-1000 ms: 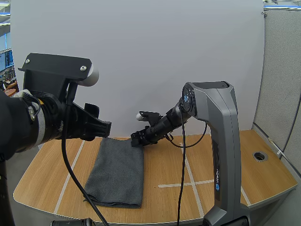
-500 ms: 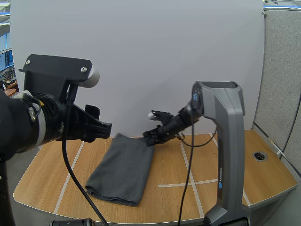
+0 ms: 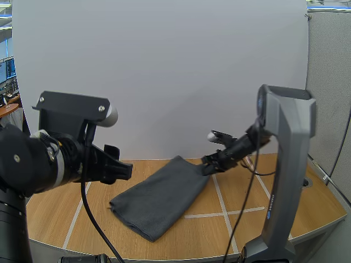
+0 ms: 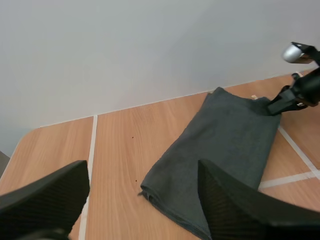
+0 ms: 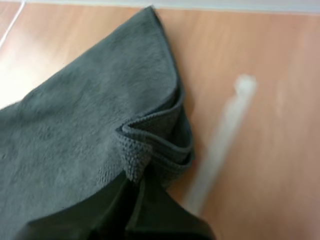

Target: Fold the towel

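Light wooden table (image 3: 236, 189) with white tape lines (image 3: 219, 193), plain white wall (image 3: 164, 66) behind. Dark grey folded microfibre towel (image 3: 162, 197) lies diagonally mid-table. Its near corner stops short of the front edge, and I see bare wood open on both sides. My right gripper (image 3: 207, 166) is clamped on the towel's far right corner, layers bunched between the tips, just beside a tape line. My left gripper (image 4: 142, 172) hangs over the table's left side, fingers wide apart, well clear of the cloth.
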You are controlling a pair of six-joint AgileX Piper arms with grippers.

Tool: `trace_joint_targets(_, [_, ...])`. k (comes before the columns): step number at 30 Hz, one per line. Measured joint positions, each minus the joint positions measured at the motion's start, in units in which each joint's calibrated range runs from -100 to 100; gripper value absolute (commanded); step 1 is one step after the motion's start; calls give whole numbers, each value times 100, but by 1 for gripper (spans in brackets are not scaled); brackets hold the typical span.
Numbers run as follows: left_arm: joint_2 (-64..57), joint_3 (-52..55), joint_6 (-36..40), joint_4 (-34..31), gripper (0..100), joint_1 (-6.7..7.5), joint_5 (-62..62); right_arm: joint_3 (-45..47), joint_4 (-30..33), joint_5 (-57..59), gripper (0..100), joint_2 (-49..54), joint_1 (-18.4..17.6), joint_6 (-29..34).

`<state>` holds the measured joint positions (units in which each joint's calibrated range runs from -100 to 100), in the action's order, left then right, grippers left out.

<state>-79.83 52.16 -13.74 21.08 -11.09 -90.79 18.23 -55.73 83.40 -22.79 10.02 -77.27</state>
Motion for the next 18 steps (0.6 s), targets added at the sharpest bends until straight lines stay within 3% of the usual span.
trace_joint_targets(9, [0, 224, -87, 258, 98, 0, -36, 2041, 537, -11, 0, 1333, 823, -606])
trace_joint_targets(18, [0, 229, -294, 343, 98, 0, -36, 3285, 701, -27, 0, 1949, 1246, -1135])
